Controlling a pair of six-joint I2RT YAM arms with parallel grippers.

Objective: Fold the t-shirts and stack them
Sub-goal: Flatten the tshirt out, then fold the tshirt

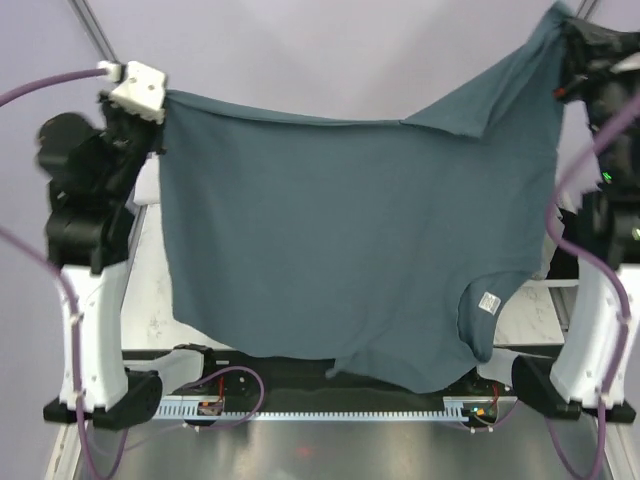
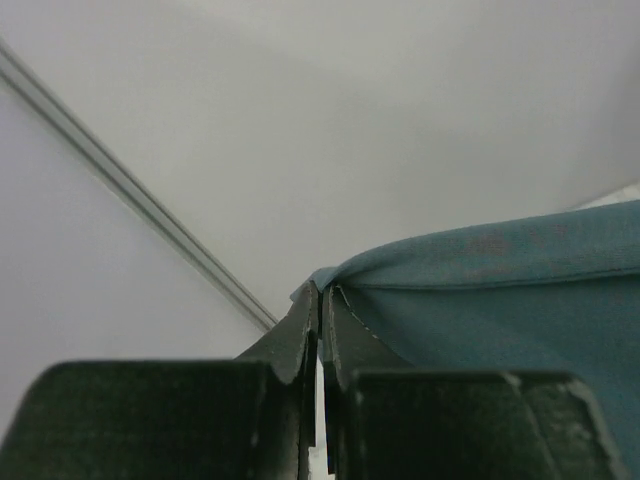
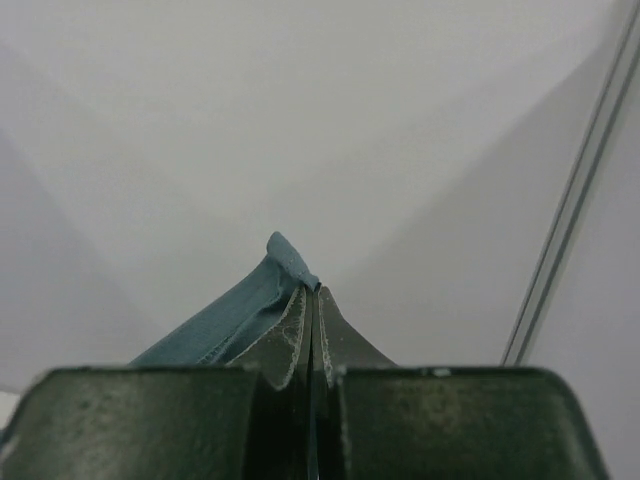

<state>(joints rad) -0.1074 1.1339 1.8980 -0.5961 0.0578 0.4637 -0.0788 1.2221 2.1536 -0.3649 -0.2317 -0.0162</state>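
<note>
A dark slate-blue t-shirt (image 1: 330, 240) hangs spread in the air between both raised arms, its collar and white label (image 1: 489, 302) low at the right. My left gripper (image 1: 163, 97) is shut on the shirt's upper left corner; in the left wrist view the cloth (image 2: 500, 290) runs off to the right from the pinched tips of the left gripper (image 2: 322, 290). My right gripper (image 1: 563, 20) is shut on the upper right corner, high at the frame's edge. In the right wrist view a hemmed edge (image 3: 240, 310) sticks out of the closed right gripper (image 3: 314, 290). Other t-shirts show only in part.
The hanging shirt hides most of the table (image 1: 150, 290). The arm bases (image 1: 130, 395) stand at the near edge beside a slatted rail (image 1: 330, 408). A purple cable (image 1: 570, 250) loops along the right arm. Both wrist views face a pale wall with a metal strip (image 2: 140, 195).
</note>
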